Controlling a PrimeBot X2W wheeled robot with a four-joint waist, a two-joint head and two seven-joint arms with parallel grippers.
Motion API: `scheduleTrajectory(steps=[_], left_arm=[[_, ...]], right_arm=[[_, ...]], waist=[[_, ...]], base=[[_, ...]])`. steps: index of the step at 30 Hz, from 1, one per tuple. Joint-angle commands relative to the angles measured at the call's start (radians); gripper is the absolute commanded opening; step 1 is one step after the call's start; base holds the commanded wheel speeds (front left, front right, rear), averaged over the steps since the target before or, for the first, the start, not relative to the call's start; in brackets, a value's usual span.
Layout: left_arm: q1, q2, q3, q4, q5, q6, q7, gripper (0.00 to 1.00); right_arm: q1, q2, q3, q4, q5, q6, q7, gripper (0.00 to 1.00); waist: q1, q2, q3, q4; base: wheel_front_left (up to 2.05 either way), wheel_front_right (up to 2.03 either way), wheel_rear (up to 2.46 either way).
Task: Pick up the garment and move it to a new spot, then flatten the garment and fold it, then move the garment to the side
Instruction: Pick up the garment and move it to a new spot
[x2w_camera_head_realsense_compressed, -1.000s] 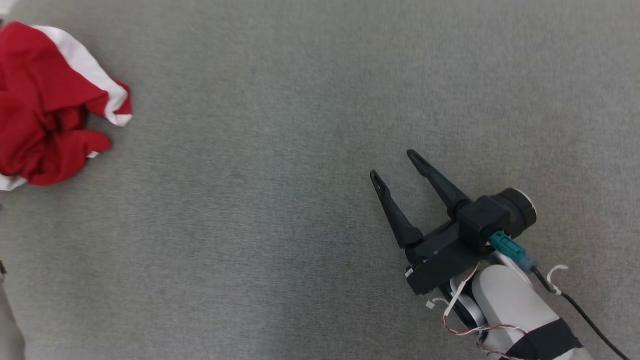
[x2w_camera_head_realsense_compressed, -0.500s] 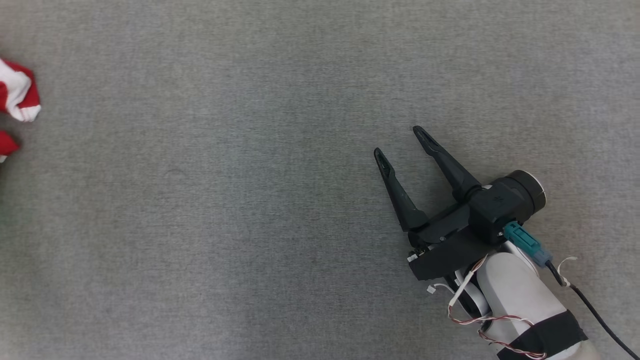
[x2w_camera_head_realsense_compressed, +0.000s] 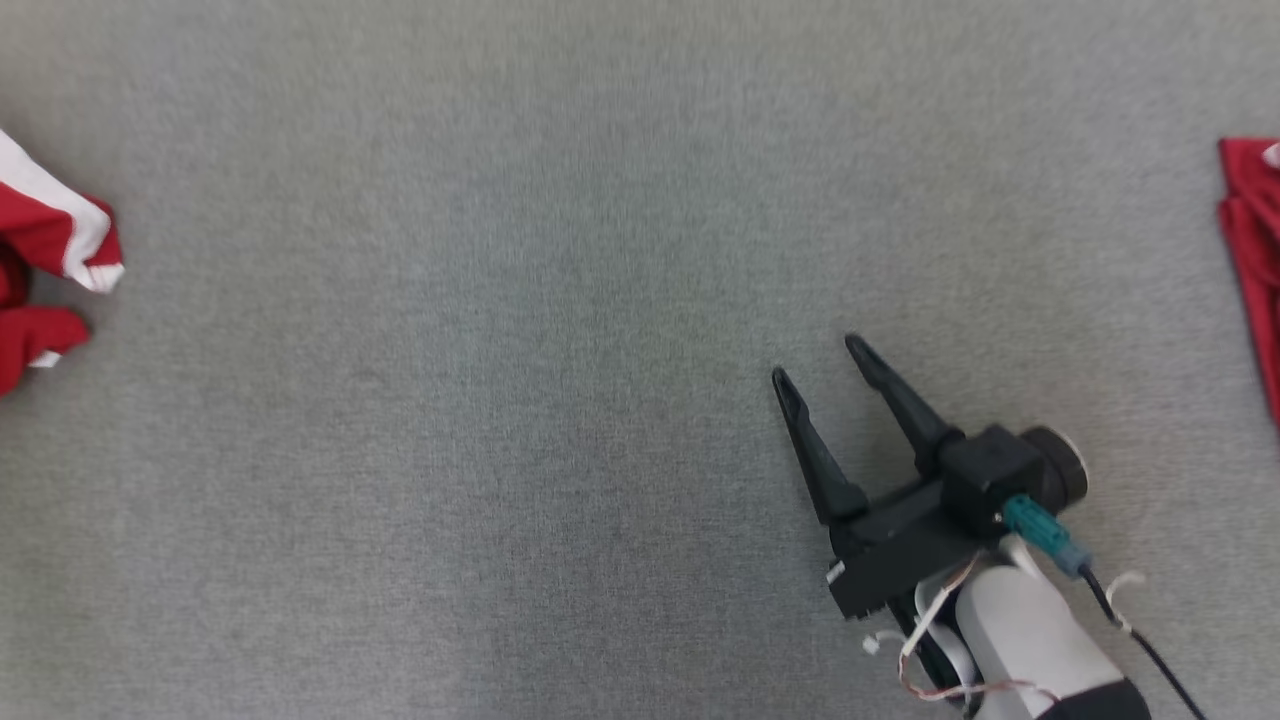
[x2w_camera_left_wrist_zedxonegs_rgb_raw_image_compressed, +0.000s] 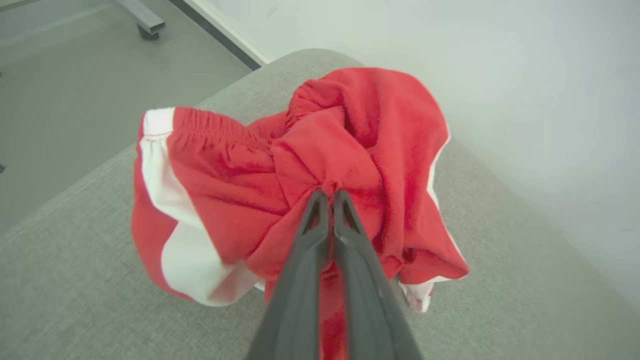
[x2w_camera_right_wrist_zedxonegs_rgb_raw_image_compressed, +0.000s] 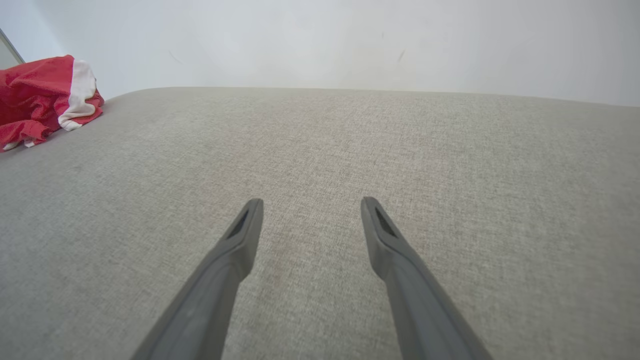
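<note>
The garment (x2w_camera_left_wrist_zedxonegs_rgb_raw_image_compressed: 325, 150) is a crumpled pair of red shorts with white side stripes, lying on a grey fabric surface. My left gripper (x2w_camera_left_wrist_zedxonegs_rgb_raw_image_compressed: 327, 196) is shut on a fold at the top of the heap, with the cloth bunched around its tips. In the head view the garment (x2w_camera_head_realsense_compressed: 40, 270) shows partly at the left edge. My right gripper (x2w_camera_head_realsense_compressed: 818, 360) stands open over bare surface at the lower right, far from the garment. In the right wrist view the right gripper (x2w_camera_right_wrist_zedxonegs_rgb_raw_image_compressed: 312, 202) holds nothing, and the garment (x2w_camera_right_wrist_zedxonegs_rgb_raw_image_compressed: 40, 95) lies at the far left.
Another red cloth (x2w_camera_head_realsense_compressed: 1250, 250) shows at the head view's right edge. The grey surface (x2w_camera_left_wrist_zedxonegs_rgb_raw_image_compressed: 75, 280) ends at a rounded edge near the garment, with floor and a metal leg (x2w_camera_left_wrist_zedxonegs_rgb_raw_image_compressed: 145, 22) beyond. A white wall (x2w_camera_right_wrist_zedxonegs_rgb_raw_image_compressed: 320, 40) stands behind the surface.
The head camera has shifted: the garment slid toward the left edge and a red cloth came in at the right edge. My left gripper has shut. The right gripper stays open.
</note>
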Motion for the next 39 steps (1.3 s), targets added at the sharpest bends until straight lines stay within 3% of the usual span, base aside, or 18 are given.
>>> scheduleTrajectory(steps=[1,5,9,15,19,25,31,39], left_arm=[[-0.02,0.019,-0.022,-0.009,0.003,-0.039,-0.004,0.0],[-0.061,0.033,-0.077,-0.045,0.013,-0.099,0.026,0.0],[-0.078,0.009,-0.124,-0.088,0.012,-0.123,0.052,0.0],[-0.056,-0.098,-0.222,-0.255,0.003,-0.12,0.121,0.0],[-0.035,-0.182,-0.307,-0.402,-0.009,-0.107,0.206,0.0],[0.022,-0.266,-0.387,-0.492,-0.023,-0.112,0.238,0.0],[0.124,-0.304,-0.467,-0.478,0.018,-0.12,0.212,0.0],[0.238,-0.306,-0.577,-0.298,0.157,-0.137,0.033,0.0]], right_arm=[[0.036,0.009,-0.011,0.017,0.014,-0.003,-0.009,1.0],[0.091,0.026,-0.023,0.048,0.026,-0.003,-0.018,1.0],[0.13,0.035,-0.033,0.065,0.037,-0.003,-0.021,1.0],[0.196,0.05,-0.037,0.084,0.053,-0.003,-0.023,1.0],[0.207,0.052,-0.032,0.071,0.048,-0.003,-0.023,1.0],[0.201,0.051,-0.02,0.067,0.05,-0.003,-0.024,1.0],[0.175,0.046,-0.013,0.06,0.051,-0.003,-0.021,1.0],[0.166,0.037,-0.019,0.055,0.053,-0.003,-0.014,1.0]], waist=[[0.0,-0.0001,-0.114,-0.013],[0.0,-0.0001,-0.223,-0.028],[0.0,-0.0001,-0.304,-0.052],[0.0,-0.0001,-0.439,-0.123],[0.0,-0.0001,-0.462,-0.194],[0.0,-0.0001,-0.459,-0.275],[0.0,-0.0001,-0.43,-0.349],[0.0,-0.0001,-0.386,-0.399]], base=[[0.0,0.0,0.0],[0.0,0.0,0.0],[0.0,0.0,0.0],[0.0,0.0,0.0],[0.0,0.0,0.0],[0.0,0.0,0.0],[0.0,0.0,0.0],[0.0,0.0,0.0]])
